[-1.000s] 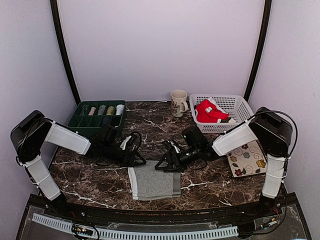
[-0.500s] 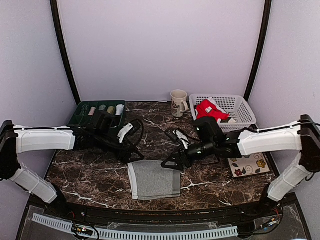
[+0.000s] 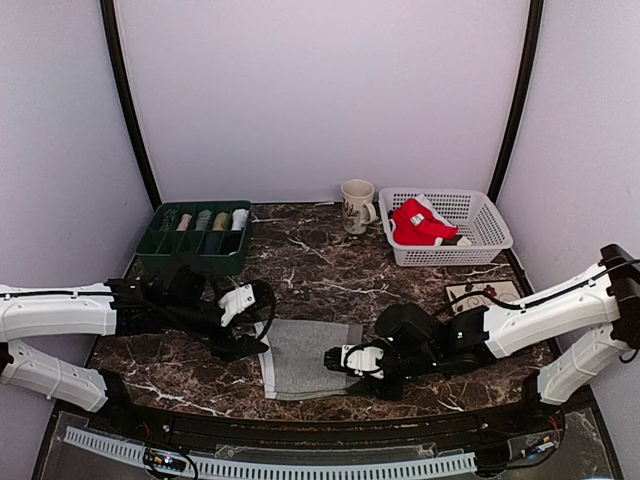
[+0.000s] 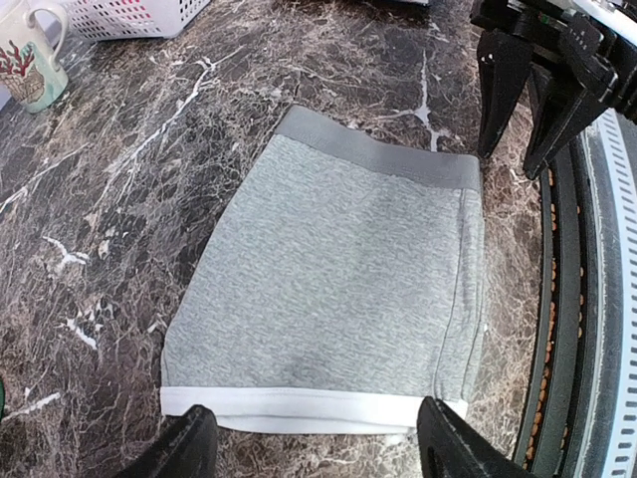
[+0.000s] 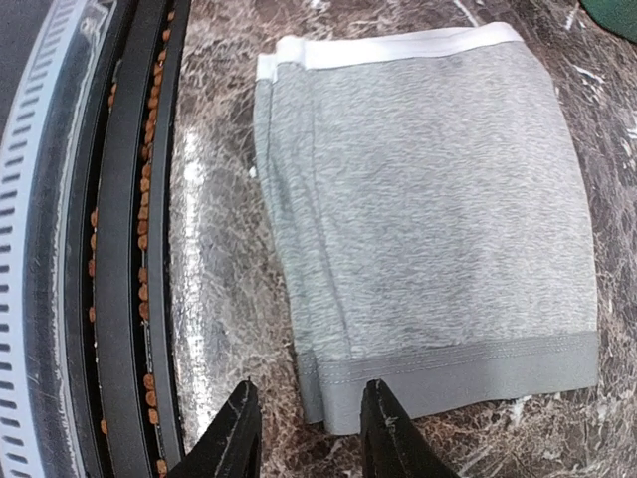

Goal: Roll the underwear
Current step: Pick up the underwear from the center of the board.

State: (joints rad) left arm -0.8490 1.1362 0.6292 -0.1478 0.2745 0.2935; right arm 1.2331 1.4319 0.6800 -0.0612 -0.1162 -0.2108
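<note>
A light grey underwear (image 3: 310, 358) lies folded flat near the table's front edge. Its white band (image 4: 299, 406) points left and its darker grey waistband (image 5: 468, 363) points right. My left gripper (image 3: 258, 335) hovers above the white end, open wide, and its fingertips (image 4: 189, 443) straddle that edge without touching it. My right gripper (image 3: 335, 358) sits at the waistband's near corner, open by a narrower gap. That corner lies between its fingers (image 5: 242, 413), which are not pressing on it. A red underwear (image 3: 420, 222) with white trim rests in the basket (image 3: 490, 215).
A green tray (image 3: 160, 245) with several rolled cloths stands at the back left. A mug (image 3: 355, 205) stands beside the white basket at the back. A floral mat (image 3: 480, 293) lies on the right. The table's black front rail (image 5: 139, 249) runs close to the grey cloth.
Both arms have swung from behind the grey underwear to its left and right ends. The right jaws have narrowed a lot, the left ones slightly.
</note>
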